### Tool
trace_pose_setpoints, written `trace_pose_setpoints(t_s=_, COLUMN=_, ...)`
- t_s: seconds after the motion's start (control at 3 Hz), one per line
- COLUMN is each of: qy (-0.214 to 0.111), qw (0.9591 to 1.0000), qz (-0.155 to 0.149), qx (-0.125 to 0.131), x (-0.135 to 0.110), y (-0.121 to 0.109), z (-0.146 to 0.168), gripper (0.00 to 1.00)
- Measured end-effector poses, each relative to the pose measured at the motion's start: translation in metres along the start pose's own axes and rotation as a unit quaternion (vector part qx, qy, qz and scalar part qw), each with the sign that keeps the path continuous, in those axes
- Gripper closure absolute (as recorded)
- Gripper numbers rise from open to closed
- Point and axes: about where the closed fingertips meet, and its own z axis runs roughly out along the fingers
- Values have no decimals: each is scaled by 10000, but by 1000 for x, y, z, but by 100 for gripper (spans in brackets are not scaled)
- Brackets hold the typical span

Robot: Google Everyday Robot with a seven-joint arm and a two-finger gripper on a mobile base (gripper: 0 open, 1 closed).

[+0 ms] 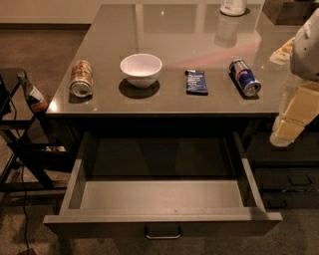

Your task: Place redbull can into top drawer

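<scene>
The redbull can [245, 77] lies on its side on the grey counter [174, 35], toward the right, its silver end facing the front edge. The top drawer [75, 184] is pulled out wide below the counter, and its grey inside looks empty. Its dark front carries a small metal handle [163, 232] at the centre. My gripper [282, 133] hangs at the right edge of the view on a white and beige arm. It is to the right of the can and lower, just past the counter's front right corner, to the right of the drawer in the view. It holds nothing that I can see.
On the counter from left to right lie an orange-brown can [81, 78], a white bowl [141, 68] and a flat dark-blue packet [196, 81]. A white container [233, 7] stands at the back. Smaller dark drawers [289, 182] are at right. A black stand with a bottle [32, 97] is at left.
</scene>
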Motion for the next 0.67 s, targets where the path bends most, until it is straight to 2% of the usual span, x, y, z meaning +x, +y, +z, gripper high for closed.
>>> trace_pose_setpoints(t_s=0.67, qy=-87, qw=9999, qz=128, qx=-40, x=0, y=-4, z=1, gripper=0)
